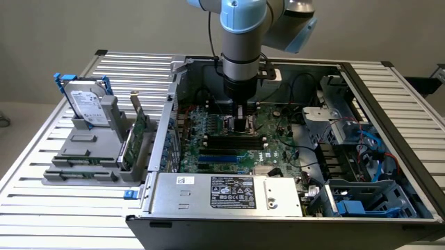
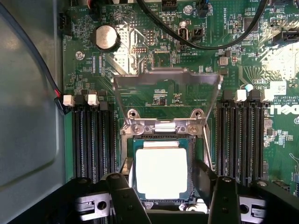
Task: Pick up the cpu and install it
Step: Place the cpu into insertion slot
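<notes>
Hand (image 2: 163, 182) sits low over the motherboard (image 2: 140, 56). Its fingers (image 2: 122, 189) are spread either side of the cpu (image 2: 161, 170) with a thin gap each side, so it's open and gripping nothing. Cpu lies flat in the socket (image 2: 161, 127) between the fingers, near edge just clear of the hand's body. Load plate (image 2: 166, 86) is flipped up just beyond. In the exterior view the hand (image 1: 240, 119) covers the socket.

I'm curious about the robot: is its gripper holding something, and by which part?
No: the gripper sits around the chip, which lies in its socket.

Lab: robot arm (image 1: 240, 52), open PC (image 1: 278, 230)
</notes>
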